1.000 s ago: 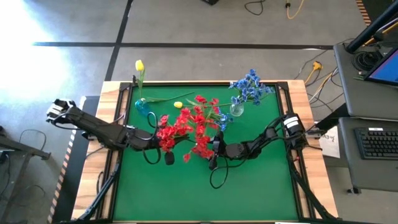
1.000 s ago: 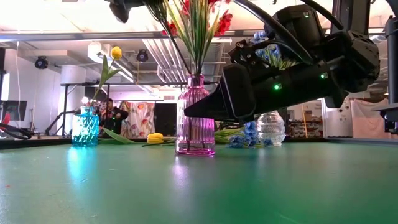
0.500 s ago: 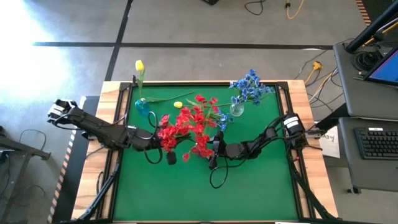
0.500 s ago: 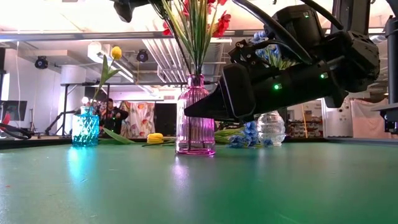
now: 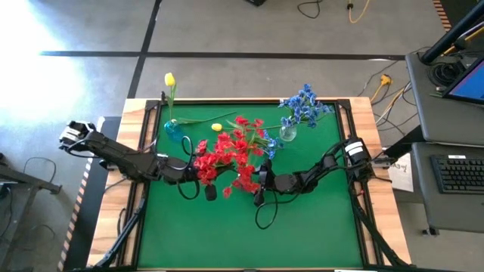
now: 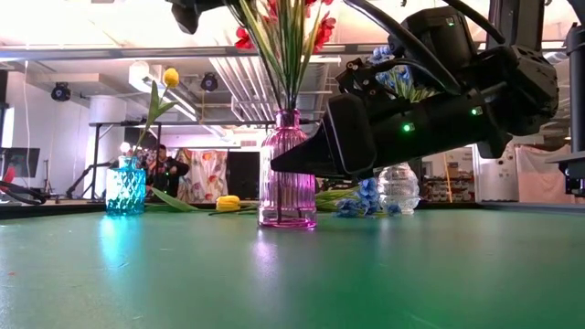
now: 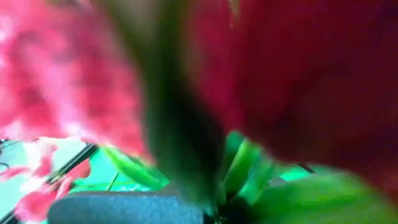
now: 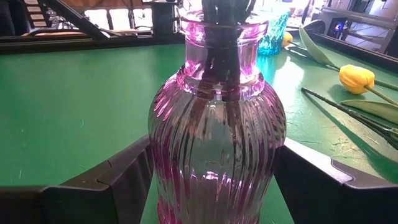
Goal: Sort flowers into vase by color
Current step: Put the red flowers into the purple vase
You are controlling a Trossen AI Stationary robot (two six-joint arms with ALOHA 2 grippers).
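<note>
Right gripper (image 8: 214,180): fingers spread wide on either side of the pink ribbed vase (image 8: 217,124), apparently bracing its lower body near the middle of the green table (image 5: 302,227).
Left gripper (image 5: 198,175): fully closed among the red blossoms (image 5: 227,155); it appears to be pinching one red sprig above the pink vase, though the grip itself is hidden behind petals.
Left wrist view: filled by blurred red petals (image 7: 298,81) and green leaves (image 7: 249,174) pressed close to the lens.
Step in hand, as judged: feeding a red stem into the pink vase's narrow neck.
Doing it well: hold the vase steady, line the stem tip over the opening, lower it straight among the stems already there, and release only once it is seated.
Pink vase contents: a bunch of green stems (image 6: 285,64) topped with red blossoms.
Blue vase (image 6: 125,187): near the left rear corner, holding one yellow tulip (image 6: 171,77).
Clear vase (image 5: 288,134): toward the right rear, holding blue blossoms (image 5: 305,104).
Loose on the table: a yellow tulip (image 5: 217,127) lying between the blue and pink vases.
</note>
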